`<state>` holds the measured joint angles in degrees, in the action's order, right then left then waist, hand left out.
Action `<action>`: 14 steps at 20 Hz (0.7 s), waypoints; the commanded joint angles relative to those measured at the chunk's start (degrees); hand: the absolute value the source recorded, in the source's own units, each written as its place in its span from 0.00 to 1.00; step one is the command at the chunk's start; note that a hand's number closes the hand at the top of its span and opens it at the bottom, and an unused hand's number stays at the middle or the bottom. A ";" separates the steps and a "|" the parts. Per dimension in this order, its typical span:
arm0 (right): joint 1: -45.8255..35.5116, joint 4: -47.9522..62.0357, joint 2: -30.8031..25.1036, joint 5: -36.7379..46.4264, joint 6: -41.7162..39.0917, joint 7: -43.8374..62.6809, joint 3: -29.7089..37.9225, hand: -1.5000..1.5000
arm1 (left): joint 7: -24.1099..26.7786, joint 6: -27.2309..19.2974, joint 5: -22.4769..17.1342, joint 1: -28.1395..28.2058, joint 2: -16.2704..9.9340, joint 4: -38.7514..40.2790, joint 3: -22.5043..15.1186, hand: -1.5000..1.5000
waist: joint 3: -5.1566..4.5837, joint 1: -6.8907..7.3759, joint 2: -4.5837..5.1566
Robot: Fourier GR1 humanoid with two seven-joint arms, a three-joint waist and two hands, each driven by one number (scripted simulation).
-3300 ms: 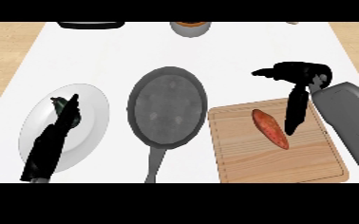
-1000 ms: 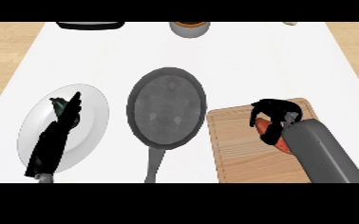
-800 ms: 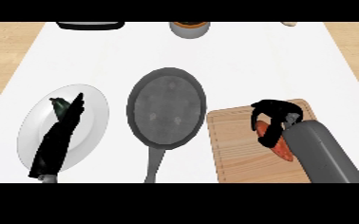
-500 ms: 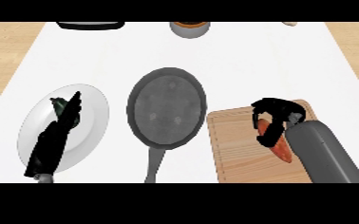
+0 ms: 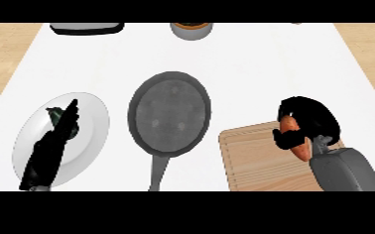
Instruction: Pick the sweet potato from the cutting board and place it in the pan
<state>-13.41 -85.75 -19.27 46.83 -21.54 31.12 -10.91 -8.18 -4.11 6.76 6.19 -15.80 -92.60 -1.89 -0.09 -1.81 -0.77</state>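
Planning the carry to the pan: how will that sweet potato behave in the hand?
The sweet potato looks stiff and tapered, so it may slip endwise from the right hand curled round it. Being rounded, it would probably roll in the pan.

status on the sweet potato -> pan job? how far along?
Done: the right hand has curled round the sweet potato, over the cutting board. In hand: the pick; whether the potato is clear of the board cannot be told. Left: carry it across and set it in the pan, which holds nothing yet. The left hand rests open over the plate.
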 commanded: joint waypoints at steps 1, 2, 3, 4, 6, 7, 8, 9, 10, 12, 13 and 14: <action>1.84 -11.85 -2.97 5.24 10.30 -2.98 0.30 1.00 | 0.99 0.38 -0.71 0.31 -0.97 0.95 1.76 0.50 | 0.05 -0.68 -0.17; 3.00 -13.09 -2.36 8.38 14.03 -3.89 -1.87 1.00 | -0.41 0.78 -0.91 0.91 0.01 -1.41 0.14 0.50 | 0.13 0.03 -0.12; 0.39 -15.50 -2.68 8.90 14.43 -4.41 -1.81 1.00 | 0.19 0.05 -0.37 -1.14 0.58 0.73 0.26 0.50 | 0.06 -0.14 0.09; 0.18 -17.50 -0.86 9.68 17.23 -4.18 -2.21 1.00 | 0.15 0.53 -0.13 -0.39 0.13 -0.26 -0.12 0.50 | 0.10 0.35 0.07; 0.74 -19.27 -1.88 10.96 17.82 -6.11 -2.91 1.00 | 2.85 -0.08 0.81 -0.27 1.50 1.60 -0.98 0.50 | 0.07 1.14 0.53; -0.37 -20.72 0.63 13.25 17.88 -3.52 -5.70 1.00 | -1.01 0.75 0.77 -0.20 0.96 -2.75 -1.98 0.50 | 0.10 1.70 0.45; 0.28 -22.66 0.29 13.42 17.44 -4.05 -6.00 1.00 | 0.77 0.16 0.83 -0.54 1.31 0.70 -0.81 0.50 | 0.07 1.51 0.58; -2.82 -24.30 2.88 13.42 14.75 -0.37 -6.90 1.00 | 0.60 1.28 0.12 -1.12 0.59 0.66 -0.25 0.50 | 0.05 1.75 0.60; -2.43 -21.92 2.46 12.73 17.15 -3.77 -5.15 1.00 | 2.54 1.94 -0.08 0.26 0.85 1.20 -0.29 0.50 | 0.07 1.94 0.71; -8.18 -17.63 7.27 13.07 16.61 -1.92 -6.64 1.00 | 0.36 0.10 1.94 -3.35 2.43 2.53 -1.12 0.50 | 0.08 2.16 0.83; -9.27 -16.50 7.45 10.50 15.45 -3.56 -5.08 1.00 | 0.10 -0.43 3.38 -3.42 2.88 2.71 -1.96 0.50 | 0.08 2.13 0.83; -12.46 -15.56 9.31 10.41 13.78 -1.65 -5.20 1.00 | 0.33 2.41 0.41 -3.78 0.82 2.17 0.41 0.50 | 0.07 2.30 0.82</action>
<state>-19.78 -103.79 -14.28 58.06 -6.44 28.49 -16.02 -7.51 -3.28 7.95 4.07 -14.42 -91.08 -2.54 -0.02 0.02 -0.11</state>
